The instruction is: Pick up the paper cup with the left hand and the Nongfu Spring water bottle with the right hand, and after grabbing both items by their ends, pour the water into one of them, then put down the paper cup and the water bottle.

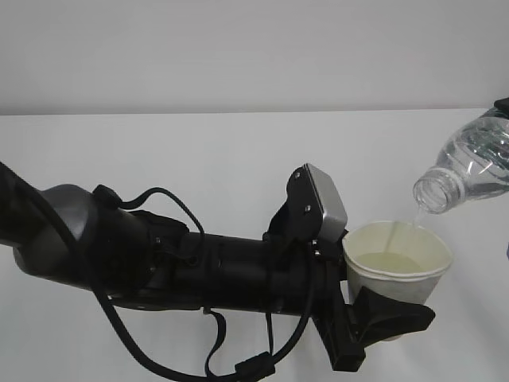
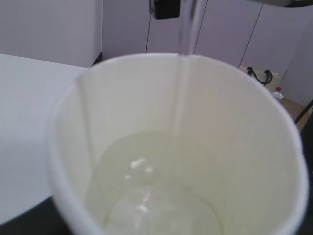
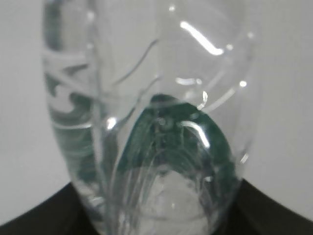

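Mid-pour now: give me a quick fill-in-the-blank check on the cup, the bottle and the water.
1. A thin stream falls from the tilted clear plastic bottle into the white paper ____.
2. The left gripper holds the white paper cup near its ____.
3. The cup is ____ full.
4. The bottle's mouth has no ____.

Missing words: cup; bottom; partly; cap

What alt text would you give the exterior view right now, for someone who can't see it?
A tilted clear water bottle at the right edge pours a thin stream into a white paper cup held by the left gripper. The cup is partly filled. The black left arm stretches across a white table.
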You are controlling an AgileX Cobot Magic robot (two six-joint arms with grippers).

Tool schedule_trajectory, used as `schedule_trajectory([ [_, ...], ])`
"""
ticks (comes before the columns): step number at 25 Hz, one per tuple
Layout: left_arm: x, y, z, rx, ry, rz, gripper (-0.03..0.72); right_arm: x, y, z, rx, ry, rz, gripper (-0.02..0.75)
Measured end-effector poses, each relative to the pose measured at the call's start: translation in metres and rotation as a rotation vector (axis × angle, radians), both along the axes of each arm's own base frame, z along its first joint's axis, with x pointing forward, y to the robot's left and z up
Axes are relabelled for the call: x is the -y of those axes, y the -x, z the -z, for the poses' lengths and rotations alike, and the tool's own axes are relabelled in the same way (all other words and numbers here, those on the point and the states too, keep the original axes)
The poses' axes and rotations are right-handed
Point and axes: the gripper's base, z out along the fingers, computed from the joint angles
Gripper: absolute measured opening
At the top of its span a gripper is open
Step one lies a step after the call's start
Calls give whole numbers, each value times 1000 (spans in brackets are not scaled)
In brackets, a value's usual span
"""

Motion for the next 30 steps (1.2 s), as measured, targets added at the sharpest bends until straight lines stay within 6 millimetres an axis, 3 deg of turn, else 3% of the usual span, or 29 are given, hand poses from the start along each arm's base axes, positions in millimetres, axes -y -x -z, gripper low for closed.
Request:
schedule_trajectory([
  [30,2,-2,-3,12,4,0,454,0,0,0,3,4,0,419],
])
